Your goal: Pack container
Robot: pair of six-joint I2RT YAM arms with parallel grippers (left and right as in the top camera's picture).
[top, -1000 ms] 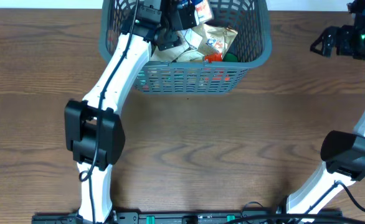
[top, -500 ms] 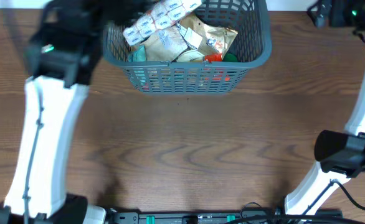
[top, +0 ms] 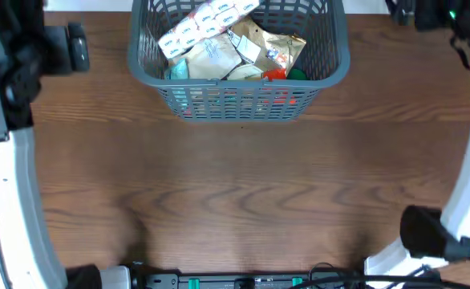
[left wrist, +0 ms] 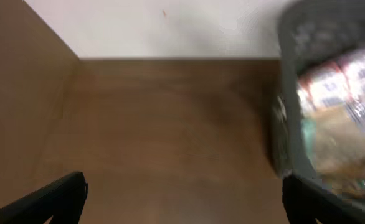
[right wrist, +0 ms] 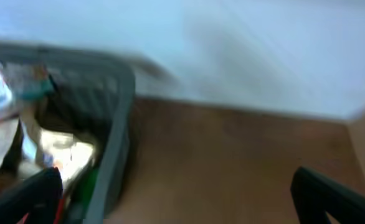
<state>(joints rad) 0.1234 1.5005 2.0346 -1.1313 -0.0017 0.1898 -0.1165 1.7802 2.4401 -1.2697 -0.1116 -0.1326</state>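
The container (top: pixel 239 100) stands at the far middle of the surface (top: pixel 235 193), heaped with snack packets (top: pixel 207 20). To its left, the left tool (left wrist: pixel 182 186) hangs with fingers spread wide, holding nothing. The basket probably handles as stiff and fairly light. Its thick rim looks the surest hold, the lattice walls less so. To its right, the right tool (right wrist: pixel 176 177) is likewise spread and empty.
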